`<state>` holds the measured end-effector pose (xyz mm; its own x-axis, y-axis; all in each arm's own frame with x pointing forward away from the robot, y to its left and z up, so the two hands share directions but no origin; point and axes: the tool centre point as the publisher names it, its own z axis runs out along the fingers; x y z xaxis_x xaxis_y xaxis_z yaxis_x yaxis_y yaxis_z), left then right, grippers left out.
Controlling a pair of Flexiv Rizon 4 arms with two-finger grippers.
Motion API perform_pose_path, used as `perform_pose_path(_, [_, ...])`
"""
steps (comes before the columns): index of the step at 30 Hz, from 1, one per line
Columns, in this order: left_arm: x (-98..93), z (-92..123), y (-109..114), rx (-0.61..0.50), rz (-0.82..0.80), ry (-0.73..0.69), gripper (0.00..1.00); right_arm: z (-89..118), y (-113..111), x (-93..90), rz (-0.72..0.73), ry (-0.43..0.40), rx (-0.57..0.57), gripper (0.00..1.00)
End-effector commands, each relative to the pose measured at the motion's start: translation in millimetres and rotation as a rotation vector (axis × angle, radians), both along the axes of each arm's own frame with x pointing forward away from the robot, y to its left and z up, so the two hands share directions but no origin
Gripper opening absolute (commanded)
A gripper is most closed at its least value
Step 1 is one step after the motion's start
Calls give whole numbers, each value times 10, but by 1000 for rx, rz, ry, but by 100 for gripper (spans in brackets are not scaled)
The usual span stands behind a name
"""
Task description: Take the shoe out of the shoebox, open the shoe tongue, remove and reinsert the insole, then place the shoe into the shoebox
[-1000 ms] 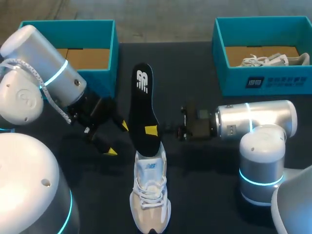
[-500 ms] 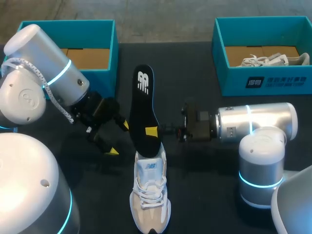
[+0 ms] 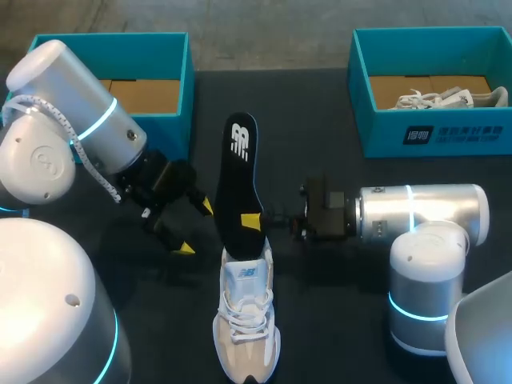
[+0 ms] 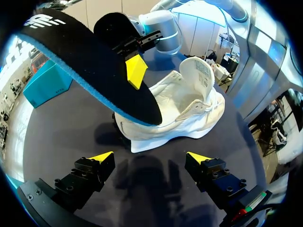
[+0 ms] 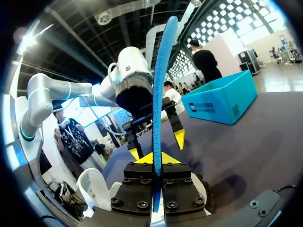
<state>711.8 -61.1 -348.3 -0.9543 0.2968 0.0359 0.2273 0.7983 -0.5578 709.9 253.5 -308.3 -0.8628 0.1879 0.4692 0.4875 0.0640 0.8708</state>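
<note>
Shoe [image 3: 246, 320], white and upright, sits on the dark desk [image 3: 320, 120] at about 6 o'clock in the head view, toe toward 6 and heel toward 12. The black insole [image 3: 240, 188] rises from over its opening and slants away toward 12 o'clock. The right hand [image 3: 254, 222] comes in from 3 o'clock and is closed on the insole's lower part, one yellow tip showing on the black face. The left hand [image 3: 194, 226] hangs at 9 o'clock of the insole, fingers spread wide and holding nothing. A teal shoebox [image 3: 172, 80] stands at 11 o'clock, and another [image 3: 432, 132] at 1 o'clock holds a second white shoe [image 3: 448, 98]. In the left wrist view the left hand [image 4: 151, 156] is wide open above bare desk. Ahead of it the shoe [image 4: 189, 109] shows its side with the tongue lifted, the blue-edged insole [image 4: 90, 71] slanting over it in the right hand's [image 4: 135, 71] pinch. In the right wrist view the right hand [image 5: 155, 158] clamps the insole [image 5: 160, 85] edge-on between its tips, and the left hand's spread fingers [image 5: 180, 137] show just beyond.
</note>
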Motion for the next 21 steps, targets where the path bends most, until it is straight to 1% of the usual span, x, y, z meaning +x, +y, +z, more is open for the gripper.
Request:
perform_pose_path(1, [-6,4,-4,5,1,-1,100,4,-8,-45,-23,-6,1,0])
perform_pose_path(10, [-6,4,-4,5,1,-1,100,-20,-7,-53,-60,-7,-32,0])
perform_pose_path(21, [-6,4,-4,5,1,-1,100,-128,-23,-63,-83,-1,-44,0])
